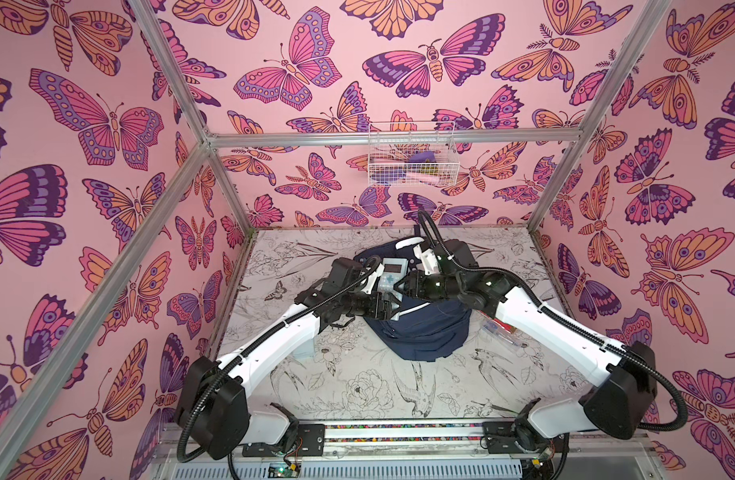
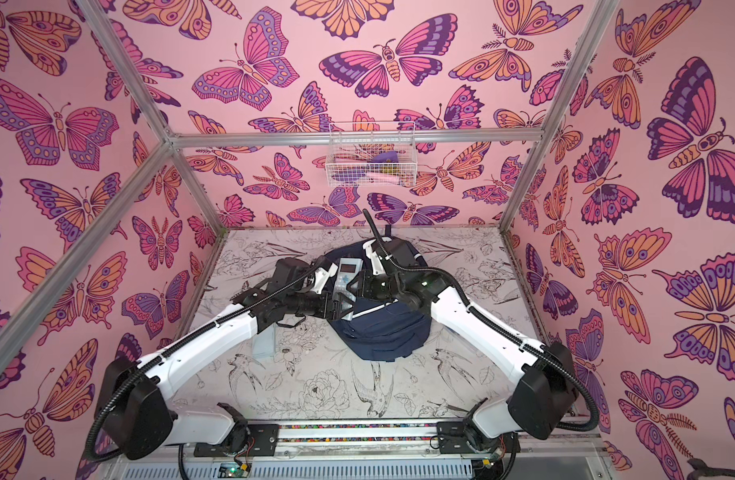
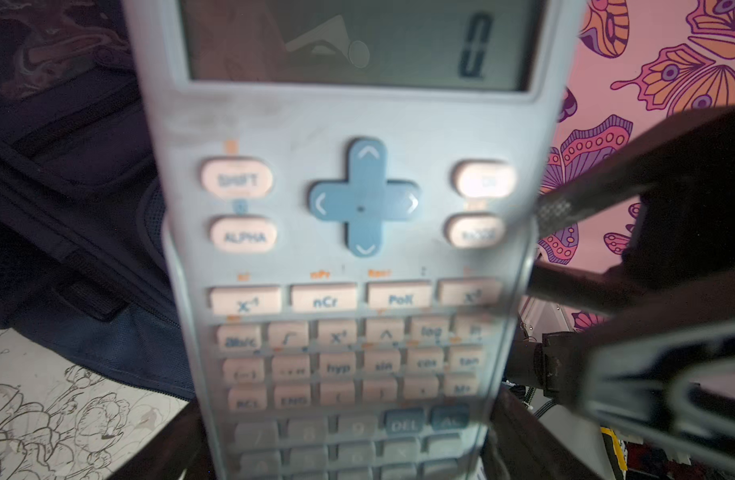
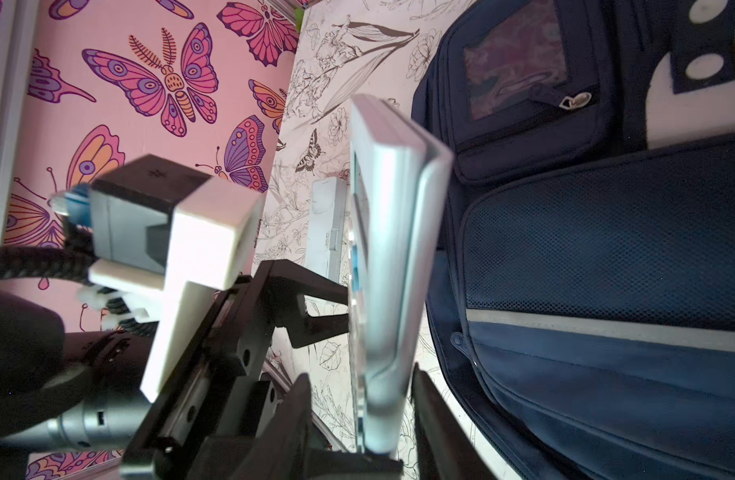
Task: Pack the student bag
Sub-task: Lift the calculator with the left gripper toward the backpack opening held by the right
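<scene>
The student bag [image 1: 424,332] [image 2: 382,332], navy blue with a white stripe, lies in the middle of the table, and also shows in the wrist views [image 3: 66,199] [image 4: 606,270]. A pale blue calculator [image 1: 392,274] [image 2: 345,276] [image 3: 357,249] [image 4: 392,249] hangs above the bag's left side. My left gripper [image 1: 387,305] [image 2: 341,307] [image 3: 357,457] is shut on its lower end, across its width. My right gripper [image 1: 402,286] [image 2: 354,287] [image 4: 363,415] straddles the calculator's side edge. Its jaws are open, with a gap showing at one finger.
A white wire basket [image 1: 411,158] [image 2: 372,162] with small items hangs on the back wall. A pale blue case [image 2: 266,345] [image 4: 328,224] lies on the table [image 1: 357,386] under the left arm. A clear pouch [image 1: 503,332] lies under the right arm.
</scene>
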You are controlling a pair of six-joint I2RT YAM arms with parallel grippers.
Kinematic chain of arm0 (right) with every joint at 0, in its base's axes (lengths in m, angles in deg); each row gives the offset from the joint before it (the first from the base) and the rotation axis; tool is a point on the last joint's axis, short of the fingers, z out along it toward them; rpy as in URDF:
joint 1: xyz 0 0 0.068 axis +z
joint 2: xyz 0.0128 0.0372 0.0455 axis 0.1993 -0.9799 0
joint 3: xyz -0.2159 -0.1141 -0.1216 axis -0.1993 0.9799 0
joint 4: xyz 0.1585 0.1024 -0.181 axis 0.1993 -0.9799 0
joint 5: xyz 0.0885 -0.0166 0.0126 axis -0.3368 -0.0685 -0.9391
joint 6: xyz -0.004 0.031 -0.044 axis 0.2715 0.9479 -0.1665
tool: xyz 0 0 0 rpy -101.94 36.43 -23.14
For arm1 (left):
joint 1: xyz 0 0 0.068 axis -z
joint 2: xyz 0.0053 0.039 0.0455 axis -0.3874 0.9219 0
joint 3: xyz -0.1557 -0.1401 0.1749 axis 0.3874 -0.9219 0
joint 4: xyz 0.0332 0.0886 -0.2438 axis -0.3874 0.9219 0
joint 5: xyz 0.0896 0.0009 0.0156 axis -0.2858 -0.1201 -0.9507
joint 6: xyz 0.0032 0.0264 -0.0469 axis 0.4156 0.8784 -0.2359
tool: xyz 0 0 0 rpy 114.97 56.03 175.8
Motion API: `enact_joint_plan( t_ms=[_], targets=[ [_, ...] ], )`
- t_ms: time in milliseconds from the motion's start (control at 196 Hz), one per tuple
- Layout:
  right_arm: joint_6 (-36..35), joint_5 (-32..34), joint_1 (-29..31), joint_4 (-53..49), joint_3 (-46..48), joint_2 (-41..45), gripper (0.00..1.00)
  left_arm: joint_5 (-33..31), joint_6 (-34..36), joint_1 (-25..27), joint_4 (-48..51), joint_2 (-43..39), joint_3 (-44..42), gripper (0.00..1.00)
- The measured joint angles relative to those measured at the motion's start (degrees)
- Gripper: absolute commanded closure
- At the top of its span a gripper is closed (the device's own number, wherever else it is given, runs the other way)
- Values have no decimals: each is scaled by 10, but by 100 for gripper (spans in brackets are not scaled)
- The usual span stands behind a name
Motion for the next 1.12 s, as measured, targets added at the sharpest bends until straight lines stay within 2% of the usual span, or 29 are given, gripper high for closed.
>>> enact_joint_plan(
  t_ms=[174,485,602,674,756,853,868,888,898,1123],
  targets=[
    [15,8,0,-1,5,-2,73,-2,0,3,-3,4,0,72],
    [31,15,0,2,5,-20,74,2,0,3,-16,17,0,73],
    [31,17,0,3,5,-22,83,3,0,3,-19,17,0,71],
    [31,18,0,2,5,-22,88,6,-2,2,-20,17,0,62],
    [31,19,0,1,5,-22,92,7,-3,2,-20,17,0,43],
    [31,20,0,1,5,-22,93,7,-6,2,-21,16,0,25],
    [31,20,0,1,5,-21,93,7,-7,2,-22,16,0,20],
    [31,20,0,1,5,-21,93,7,-7,3,-23,16,-1,5],
    [31,20,0,1,5,-21,93,7,-7,3,-23,16,-1,1],
    [30,31,-5,-12,5,-12,95,16,1,14,-43,10,-12,0]
  ],
)
